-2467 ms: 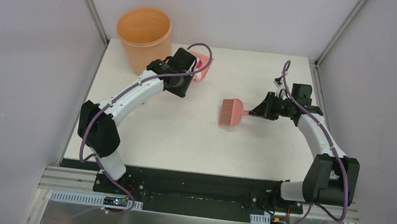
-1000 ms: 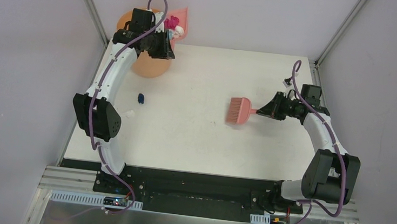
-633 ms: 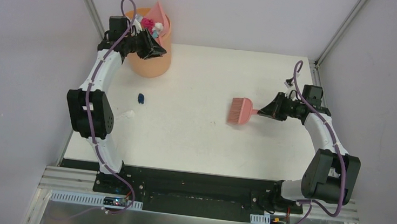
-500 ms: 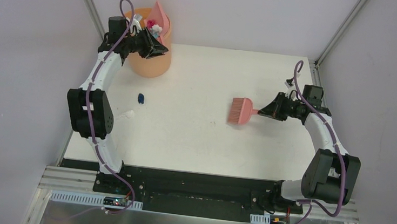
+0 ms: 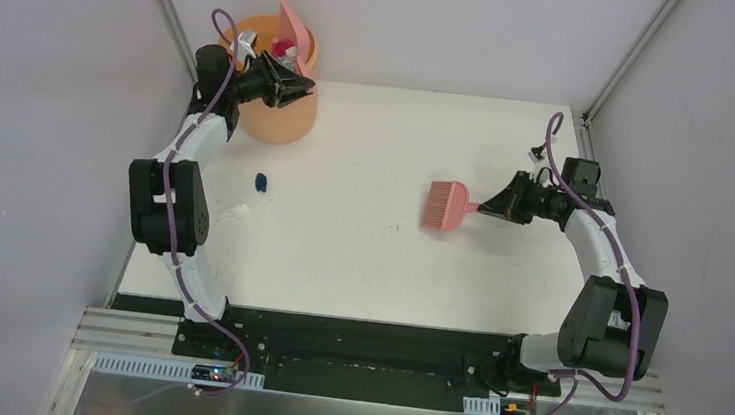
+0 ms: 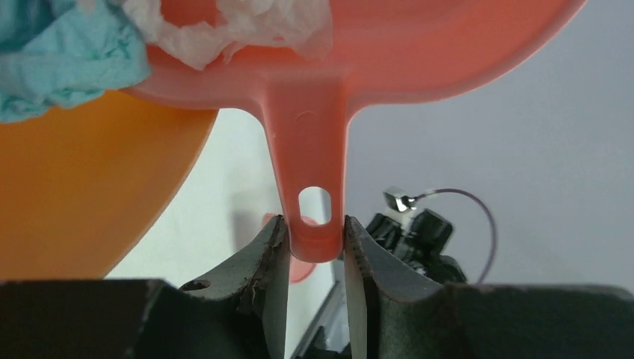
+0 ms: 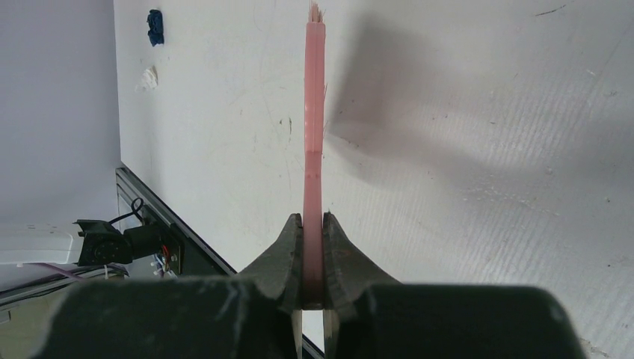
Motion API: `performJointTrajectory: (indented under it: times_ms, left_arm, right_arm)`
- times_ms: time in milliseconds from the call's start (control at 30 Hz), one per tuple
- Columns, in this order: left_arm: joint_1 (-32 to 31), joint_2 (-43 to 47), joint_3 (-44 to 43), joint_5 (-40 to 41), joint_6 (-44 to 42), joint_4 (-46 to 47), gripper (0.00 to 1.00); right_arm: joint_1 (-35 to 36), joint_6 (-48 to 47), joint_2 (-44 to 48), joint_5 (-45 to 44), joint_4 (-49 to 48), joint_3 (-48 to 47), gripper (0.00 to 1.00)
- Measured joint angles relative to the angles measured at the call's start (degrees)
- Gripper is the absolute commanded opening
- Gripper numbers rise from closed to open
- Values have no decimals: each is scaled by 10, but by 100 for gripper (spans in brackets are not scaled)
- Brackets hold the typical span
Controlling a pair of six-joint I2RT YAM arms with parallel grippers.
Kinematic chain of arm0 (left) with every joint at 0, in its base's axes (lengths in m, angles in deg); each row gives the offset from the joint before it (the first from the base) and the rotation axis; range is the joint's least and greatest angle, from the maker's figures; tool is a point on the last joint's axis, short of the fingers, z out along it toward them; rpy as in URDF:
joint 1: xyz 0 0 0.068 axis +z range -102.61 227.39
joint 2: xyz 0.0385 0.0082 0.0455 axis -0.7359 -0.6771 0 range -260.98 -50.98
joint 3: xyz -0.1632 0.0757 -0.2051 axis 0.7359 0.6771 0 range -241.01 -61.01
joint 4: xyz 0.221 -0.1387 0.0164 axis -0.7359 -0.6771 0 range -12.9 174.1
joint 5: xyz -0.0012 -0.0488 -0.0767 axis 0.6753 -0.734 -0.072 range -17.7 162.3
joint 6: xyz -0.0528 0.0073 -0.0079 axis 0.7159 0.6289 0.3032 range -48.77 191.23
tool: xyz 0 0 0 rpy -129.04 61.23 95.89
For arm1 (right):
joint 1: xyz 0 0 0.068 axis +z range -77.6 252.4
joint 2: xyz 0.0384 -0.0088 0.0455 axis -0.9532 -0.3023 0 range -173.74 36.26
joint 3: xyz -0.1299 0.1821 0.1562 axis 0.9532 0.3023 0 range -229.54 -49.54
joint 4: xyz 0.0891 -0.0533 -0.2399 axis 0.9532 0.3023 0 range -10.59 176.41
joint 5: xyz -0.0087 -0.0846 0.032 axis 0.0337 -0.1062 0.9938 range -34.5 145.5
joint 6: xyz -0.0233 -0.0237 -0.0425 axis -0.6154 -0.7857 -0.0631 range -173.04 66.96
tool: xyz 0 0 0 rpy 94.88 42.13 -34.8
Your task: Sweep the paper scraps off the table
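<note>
My left gripper (image 5: 292,82) is shut on the handle of the salmon-pink dustpan (image 5: 297,29), which is tipped steeply over the orange bucket (image 5: 281,120). Magenta paper scraps (image 5: 281,47) sit at its mouth. The left wrist view shows the gripper (image 6: 314,239) clamping the dustpan (image 6: 419,52), with a light blue wad (image 6: 52,56) and a white wad (image 6: 247,26) in it. A dark scrap (image 5: 260,181) and a white scrap (image 5: 239,211) lie on the table (image 5: 359,257) at the left. My right gripper (image 5: 492,205) is shut on the hand brush (image 5: 441,205).
The bucket stands at the table's far left corner, and its wall fills the left of the left wrist view (image 6: 75,187). Metal frame posts rise at the far corners. The right wrist view shows the brush edge-on (image 7: 314,97), the dark scrap (image 7: 155,26) and the white scrap (image 7: 149,77).
My left arm lifted the dustpan off the table, carried it over the bucket and tipped it up. The dark and white scraps now show on the table. The brush shifted slightly right.
</note>
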Motion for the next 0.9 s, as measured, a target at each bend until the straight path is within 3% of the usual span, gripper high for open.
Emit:
performJointTrajectory:
  times_ms: [233,433,700,833,900]
  left_arm:
    - [8,-61,45,-24,268,314,0]
    - [8,-75,50,-26,362,411,0]
    - [8,-73,47,-31,360,406,0]
    - [8,-55,27,-41,289,303,0]
    - [8,-31,10,-40,214,205,0]
  right_arm:
    - [-3,0,0,2,0,0,0]
    - [-3,0,0,5,0,0,0]
    - [-5,0,0,6,0,0,0]
    - [-5,0,0,7,0,0,0]
    - [-5,0,0,7,0,0,0]
